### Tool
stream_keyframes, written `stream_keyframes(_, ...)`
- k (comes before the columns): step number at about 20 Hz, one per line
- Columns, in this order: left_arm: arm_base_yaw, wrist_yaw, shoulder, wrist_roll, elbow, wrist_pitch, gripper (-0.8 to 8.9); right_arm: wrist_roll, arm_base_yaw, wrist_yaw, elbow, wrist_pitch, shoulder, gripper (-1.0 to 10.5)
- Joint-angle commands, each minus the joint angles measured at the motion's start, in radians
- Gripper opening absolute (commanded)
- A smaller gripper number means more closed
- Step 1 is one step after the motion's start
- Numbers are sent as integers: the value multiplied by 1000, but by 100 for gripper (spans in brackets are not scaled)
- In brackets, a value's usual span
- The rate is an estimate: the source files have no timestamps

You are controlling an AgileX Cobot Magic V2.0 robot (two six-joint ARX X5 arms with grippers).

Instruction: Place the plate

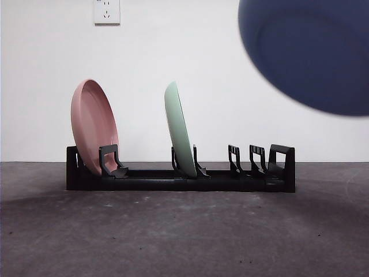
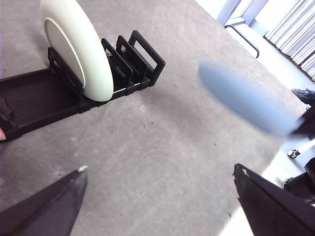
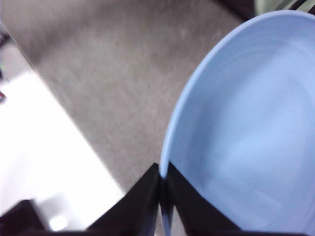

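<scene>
1 blue plate [image 3: 246, 123] hangs in the air, its rim pinched between the jaws of the right gripper [image 3: 163, 183]. In the front view it fills the upper right corner as a large dark blue shape [image 1: 311, 52], high above the right end of the black rack [image 1: 173, 180] and apart from it. The left wrist view catches it edge-on as a blurred blue streak [image 2: 246, 101] over the grey table [image 2: 162, 157].

2 plates stand on edge in the rack: a pink plate [image 1: 92, 124] at its left end and a pale green plate [image 1: 180, 130] near its middle. The slots to the right of the green plate hold nothing.

The left gripper [image 2: 162, 201] hovers over the table with its jaws spread wide, gripping nothing.
</scene>
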Motion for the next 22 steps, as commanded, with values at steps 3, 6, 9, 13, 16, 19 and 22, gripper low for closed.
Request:
stream_keyframes(3, -4, 5, 5, 6, 20, 1, 468, 117, 177, 91, -109, 168, 77, 11)
stream_keyframes(6, -4, 5, 5, 6, 20, 1, 468, 144, 248, 152, -150, 237, 181, 11)
stream_keyframes(9, -4, 5, 5, 6, 20, 0, 468, 153, 304, 219, -150, 292, 307, 11)
stream_keyframes(13, -4, 5, 5, 6, 20, -1, 468, 150, 348, 293, -150, 343, 455, 11)
stream_keyframes(16, -4, 4, 5, 6, 20, -2, 468, 142, 352, 359, -150, 351, 541, 11)
stream_keyframes(19, -4, 4, 5, 7, 20, -2, 468, 115, 352, 357, -150, 395, 593, 11)
stream_keyframes(22, -4, 4, 5, 7, 20, -2, 468, 115, 352, 358, -150, 435, 620, 12)
